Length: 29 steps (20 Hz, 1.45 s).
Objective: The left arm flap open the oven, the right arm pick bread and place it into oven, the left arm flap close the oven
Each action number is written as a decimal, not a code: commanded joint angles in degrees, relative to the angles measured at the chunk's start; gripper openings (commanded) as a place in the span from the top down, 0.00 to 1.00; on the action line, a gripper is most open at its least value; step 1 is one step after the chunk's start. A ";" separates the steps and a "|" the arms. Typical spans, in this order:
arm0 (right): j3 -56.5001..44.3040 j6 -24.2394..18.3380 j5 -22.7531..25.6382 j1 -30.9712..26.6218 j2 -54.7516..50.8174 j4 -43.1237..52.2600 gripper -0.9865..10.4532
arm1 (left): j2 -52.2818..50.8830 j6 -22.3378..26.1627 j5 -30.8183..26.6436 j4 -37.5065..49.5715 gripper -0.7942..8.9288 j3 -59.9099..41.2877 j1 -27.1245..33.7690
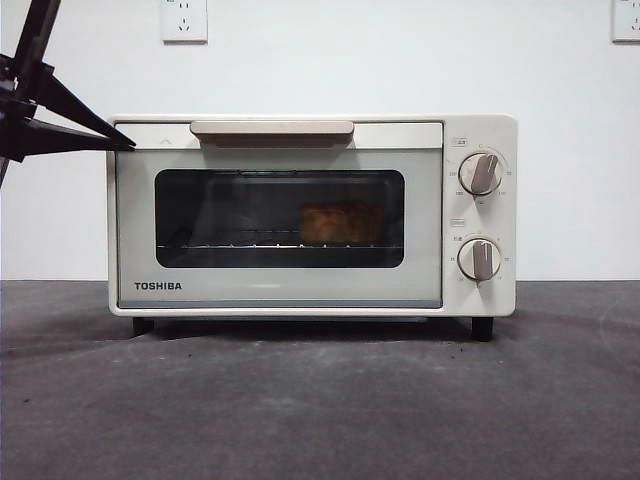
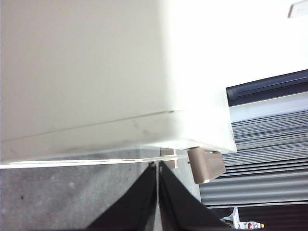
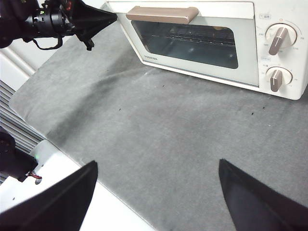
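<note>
The cream-white TOSHIBA oven (image 1: 280, 290) stands in the middle of the table with its door closed. The bread (image 1: 335, 222), a golden-brown bun, lies on the rack inside and shows dimly through the dark window. My left gripper (image 1: 125, 145) is shut and empty, with its tips at the door's upper left corner, left of the beige handle (image 1: 272, 128). In the left wrist view the shut jaws point at the oven's corner (image 2: 86, 72) near the handle's end (image 2: 207, 166). My right gripper (image 3: 158, 162) is open and empty, held back over the grey mat in front of the oven (image 3: 202, 67).
Two round beige knobs (image 1: 481, 173) (image 1: 480, 259) sit on the oven's right panel. The grey mat (image 1: 320, 400) covers the table in front of the oven. A white wall with sockets (image 1: 184, 18) is behind it. The left arm (image 3: 53, 21) reaches in from the mat's left.
</note>
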 commanded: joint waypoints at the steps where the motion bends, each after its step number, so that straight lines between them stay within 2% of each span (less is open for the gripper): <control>1: 0.98 0.15 0.24 0.52 0.11 0.31 0.56 | -1.20 -0.55 0.90 0.39 0.91 0.83 -0.11; 4: 0.98 -0.59 0.24 0.52 0.11 0.31 0.56 | -3.69 0.87 2.05 -0.31 0.91 0.83 -0.13; 7: 0.98 -1.25 0.26 0.52 0.11 0.33 0.56 | -7.78 4.61 2.25 -3.91 0.91 0.83 -0.11; 14: 0.98 -1.53 0.26 0.52 0.11 0.85 0.56 | -21.68 20.65 1.31 -23.28 0.91 0.83 -0.22; 17: 0.98 -1.57 1.33 0.52 0.11 1.79 0.56 | -28.92 25.20 -1.11 -31.30 0.91 0.83 -0.22; 22: 0.98 -1.64 3.19 0.52 0.11 1.88 0.56 | -41.27 30.80 -6.71 -41.13 0.91 0.83 -0.22; 25: 0.98 -3.39 2.99 0.55 0.11 1.88 0.56 | -48.22 33.88 -9.29 -45.05 0.91 0.83 -0.22; 29: 0.98 -5.57 2.82 0.55 0.11 1.90 0.56 | -55.87 34.95 -10.23 -47.80 0.91 0.83 -0.22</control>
